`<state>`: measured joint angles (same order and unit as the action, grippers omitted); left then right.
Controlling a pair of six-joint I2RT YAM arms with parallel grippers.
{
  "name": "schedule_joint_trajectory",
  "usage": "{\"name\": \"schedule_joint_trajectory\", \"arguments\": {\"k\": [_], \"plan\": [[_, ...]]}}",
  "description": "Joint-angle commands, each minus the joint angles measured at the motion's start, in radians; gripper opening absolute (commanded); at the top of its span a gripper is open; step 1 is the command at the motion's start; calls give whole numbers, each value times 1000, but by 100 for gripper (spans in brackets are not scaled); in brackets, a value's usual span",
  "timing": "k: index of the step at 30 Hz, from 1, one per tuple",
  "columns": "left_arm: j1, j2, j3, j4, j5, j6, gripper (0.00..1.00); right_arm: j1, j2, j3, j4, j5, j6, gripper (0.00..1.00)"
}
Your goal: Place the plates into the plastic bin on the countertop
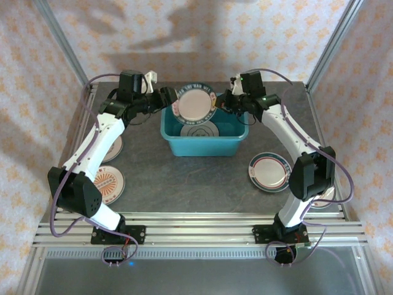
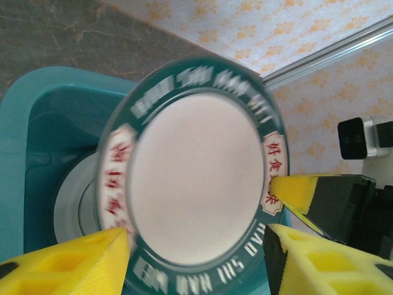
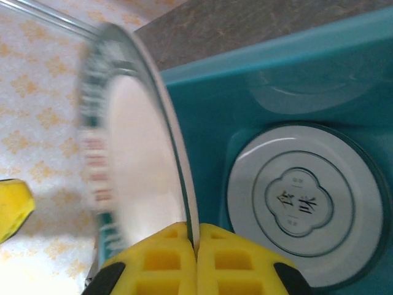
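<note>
From the top external camera, the green-rimmed plate (image 1: 195, 102) stands on edge above the far wall of the plastic bin (image 1: 230, 144), which sits at the far middle of the countertop (image 1: 184, 178). The left gripper (image 1: 170, 98) is at its left side and the right gripper (image 1: 222, 101) at its right, so this looks like a handover in the air before the plate goes down. A flat plate (image 1: 200, 131) already lies in the bin. A red-orange plate (image 1: 109, 184) lies near left and a ringed plate (image 1: 269, 171) near right, both on the stone. Their lettering is too small to read.

In the left wrist view, the left gripper (image 2: 196, 258) stands with its jaws spread wide on either side of the plate's face and pinches nothing. A yellow finger (image 2: 301, 187) of the right gripper meets the rim. White lettering on the green band and red characters in pale panels are blurred but partly readable.

In the right wrist view, the right gripper (image 3: 196, 258) is pressed tight on the plate's thin edge, which carries it upright. The flat plate below bears a four-lobed emblem with two characters that cannot be read for certain.
</note>
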<state>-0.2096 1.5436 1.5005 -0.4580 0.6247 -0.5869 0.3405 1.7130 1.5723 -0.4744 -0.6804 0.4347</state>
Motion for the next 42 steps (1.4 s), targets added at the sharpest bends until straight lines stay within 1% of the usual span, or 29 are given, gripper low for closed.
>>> {"name": "schedule_joint_trajectory", "arguments": {"k": [1, 3, 6, 18, 31, 38, 42], "plan": [[-9, -13, 10, 4, -21, 35, 62, -17, -57, -26, 11, 27, 17, 0], [-9, -13, 19, -13, -36, 70, 63, -19, -62, -39, 2, 28, 15, 0], [-5, -10, 28, -27, -48, 88, 63, -20, -64, -53, -21, 38, 4, 0], [25, -7, 23, -54, -54, 109, 63, -20, -63, -96, -104, 46, -45, 0], [43, -5, -7, -88, -105, 151, 63, -18, 12, -99, -85, 65, -23, 0], [44, -4, -24, -92, -113, 159, 63, -7, 60, -60, -137, 88, -50, 0], [46, -2, -29, -88, -115, 159, 63, -6, 75, -58, -136, 102, -53, 0]]}}
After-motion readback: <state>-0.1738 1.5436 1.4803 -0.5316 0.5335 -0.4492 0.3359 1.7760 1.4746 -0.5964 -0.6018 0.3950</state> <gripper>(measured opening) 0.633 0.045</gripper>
